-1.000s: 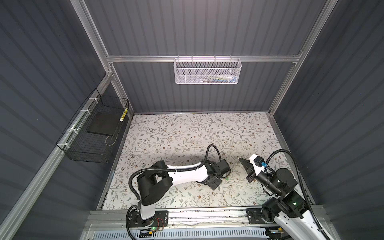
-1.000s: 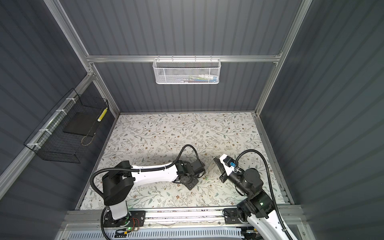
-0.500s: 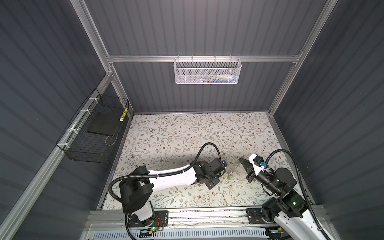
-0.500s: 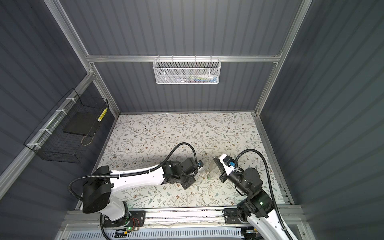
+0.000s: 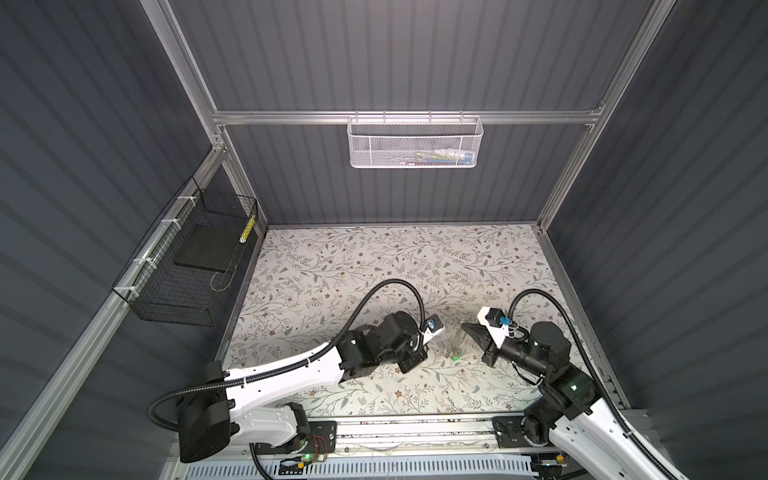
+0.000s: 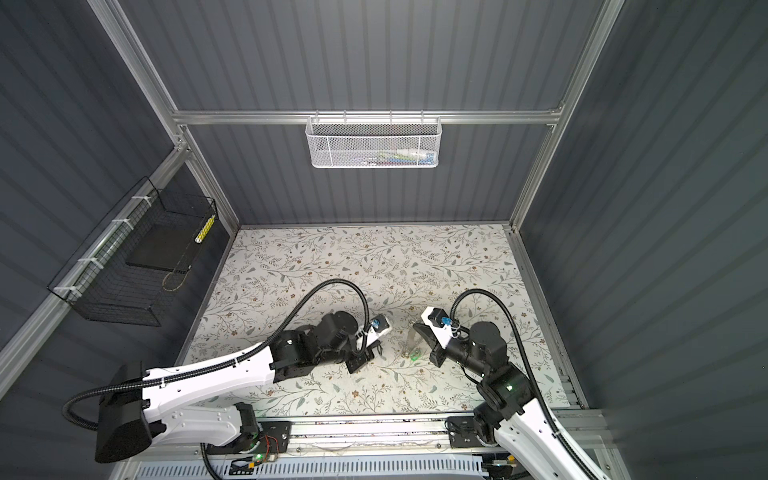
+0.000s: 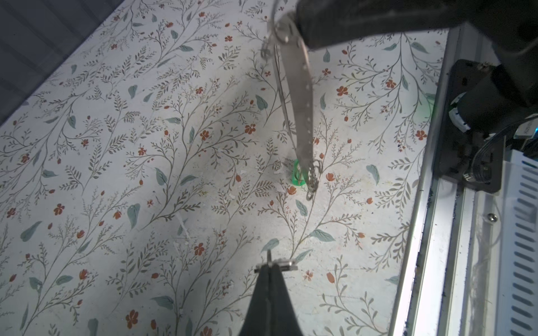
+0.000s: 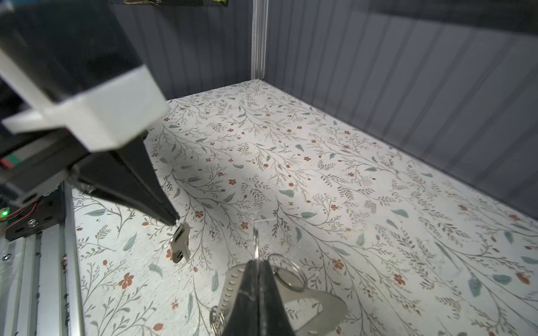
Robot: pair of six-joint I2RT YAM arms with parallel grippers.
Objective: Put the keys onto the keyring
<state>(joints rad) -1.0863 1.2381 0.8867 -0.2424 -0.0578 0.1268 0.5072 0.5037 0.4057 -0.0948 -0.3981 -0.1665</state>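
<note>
My left gripper is shut on a small silver key, which hangs from its tips well above the floral mat. In the left wrist view this key shows edge-on. My right gripper is shut on the keyring, a flat grey plate with metal rings. From the left wrist view the keyring hangs down on edge, with a bright green tag at its low end. Both top views show the keyring and green tag a short way right of the left gripper. No black tag is visible.
A white mesh basket hangs on the back wall and a black wire basket on the left wall. An aluminium rail runs along the mat's front edge. Grey panel walls close in three sides.
The left arm's elbow has swung left, and its gripper has risen. The right gripper and the keyring have moved a little left and down.
</note>
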